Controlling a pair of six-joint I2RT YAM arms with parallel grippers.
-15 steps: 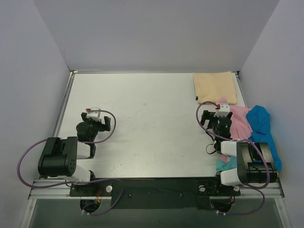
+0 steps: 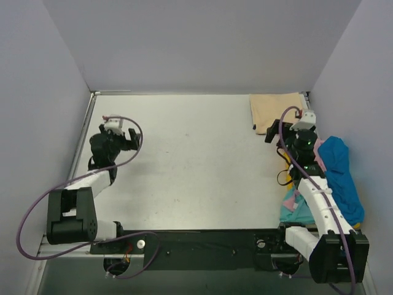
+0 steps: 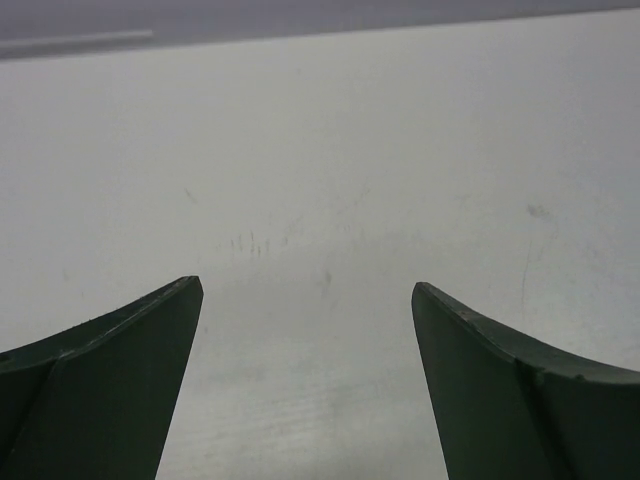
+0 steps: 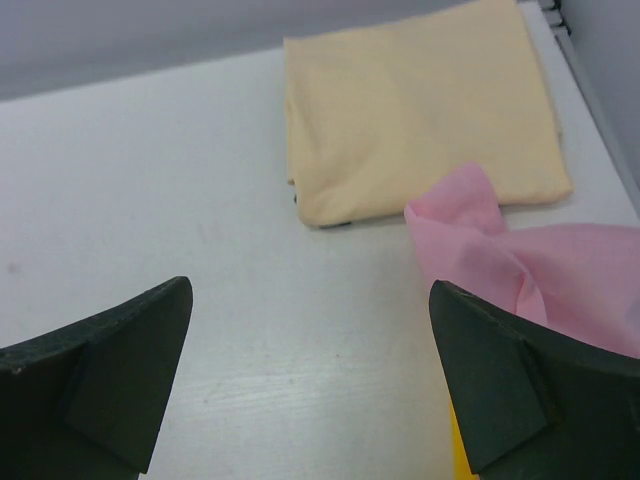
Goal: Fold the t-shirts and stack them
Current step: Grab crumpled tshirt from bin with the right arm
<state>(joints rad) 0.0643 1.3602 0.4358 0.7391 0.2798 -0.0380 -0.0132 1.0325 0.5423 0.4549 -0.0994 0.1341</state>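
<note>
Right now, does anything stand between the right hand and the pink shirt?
Nothing visible does: only bare table lies between the open right hand and the pink shirt, which is just ahead on its right.

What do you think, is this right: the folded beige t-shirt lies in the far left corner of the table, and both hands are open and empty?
Not quite. The folded beige t-shirt lies in the far right corner of the table, not the far left, as the top external view shows. The left hand and the right hand are indeed open and empty.
</note>
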